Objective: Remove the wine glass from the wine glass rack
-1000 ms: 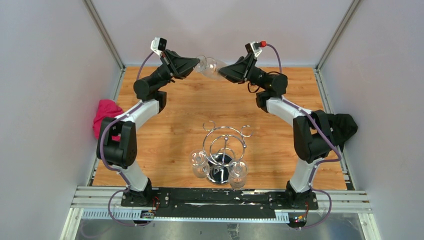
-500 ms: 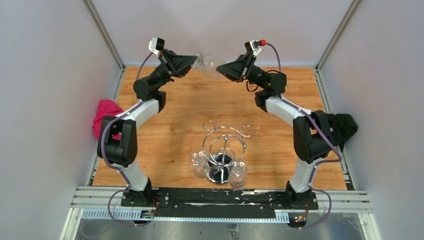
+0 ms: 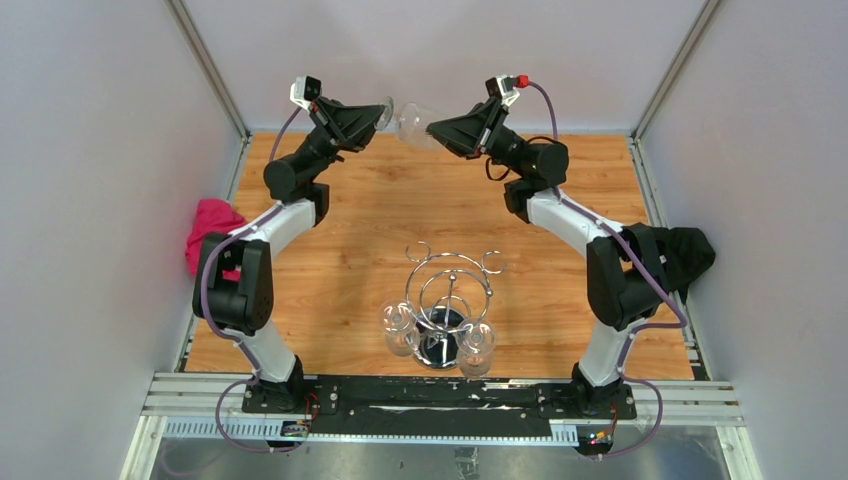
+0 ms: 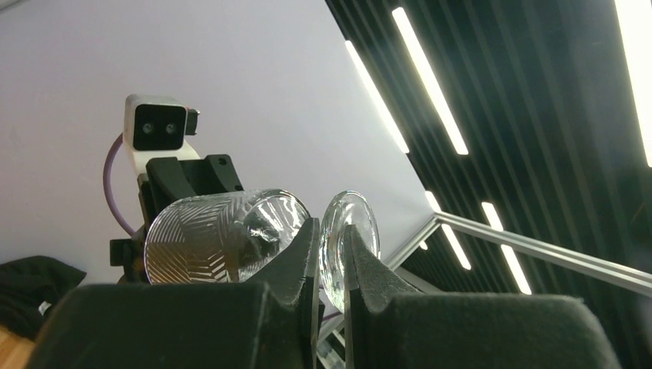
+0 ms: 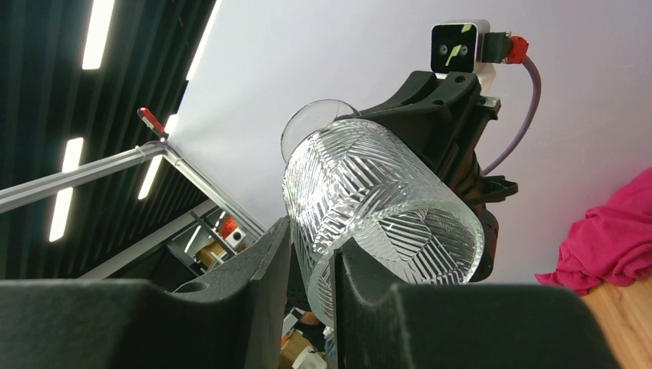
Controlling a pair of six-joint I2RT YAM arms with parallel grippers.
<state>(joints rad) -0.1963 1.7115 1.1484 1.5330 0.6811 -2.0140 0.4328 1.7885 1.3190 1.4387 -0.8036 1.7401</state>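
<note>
Where gripped, wine glass stem not vis.

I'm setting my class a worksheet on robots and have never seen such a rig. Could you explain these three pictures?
Two robot arms are bolted to the near edge of a wooden table. The wide picture comes from a fixed camera above and behind them; the other two come from a camera on each wrist. Both arms hold one wine glass in the air between them: the left gripper grips the stem end, the right gripper pinches the bowl's rim. On the table stands a wine glass rack with two more glasses at it. A pink cloth and a black cloth lie at the sides.
</note>
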